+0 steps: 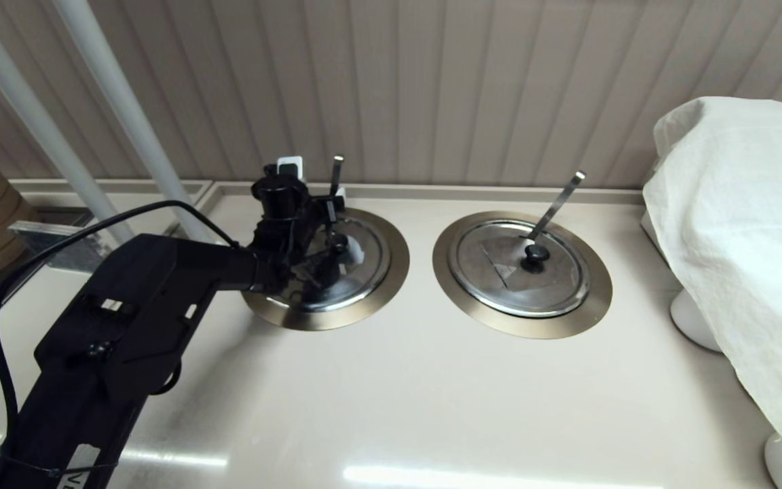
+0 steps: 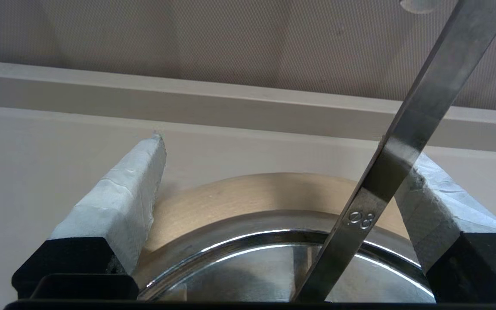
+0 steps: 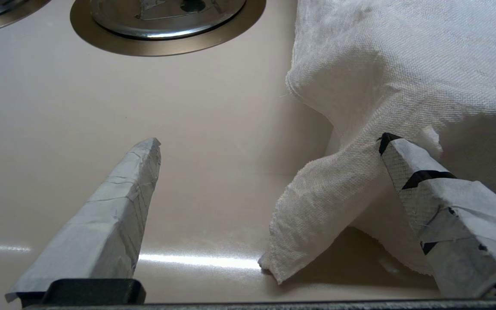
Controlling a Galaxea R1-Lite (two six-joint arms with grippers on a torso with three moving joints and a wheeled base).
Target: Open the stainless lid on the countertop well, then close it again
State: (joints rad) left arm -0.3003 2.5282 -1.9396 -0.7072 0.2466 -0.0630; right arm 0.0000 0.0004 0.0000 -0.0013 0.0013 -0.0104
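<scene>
The stainless lid (image 1: pixel 364 257) lies shut in the left countertop well, inside its bronze-grey flange ring (image 1: pixel 396 261). Its black knob (image 1: pixel 339 242) shows beside my left gripper (image 1: pixel 326 263), which hovers low over the lid's left half. A straight utensil handle (image 1: pixel 334 178) stands upright behind it. In the left wrist view my left gripper (image 2: pixel 286 148) is open, its taped fingers (image 2: pixel 119 198) wide apart over the lid's rim (image 2: pixel 252 241) and the ring (image 2: pixel 252 193); the utensil handle (image 2: pixel 403 146) crosses in front of one finger. The knob is hidden there.
The twin lid (image 1: pixel 520 268) with a slanted handle (image 1: pixel 557 204) sits in the ring to the right. A white cloth (image 1: pixel 737 238) covers something at the far right. My right gripper (image 3: pixel 270 140) rests open low over the counter beside that cloth (image 3: pixel 403 64). The wall runs close behind.
</scene>
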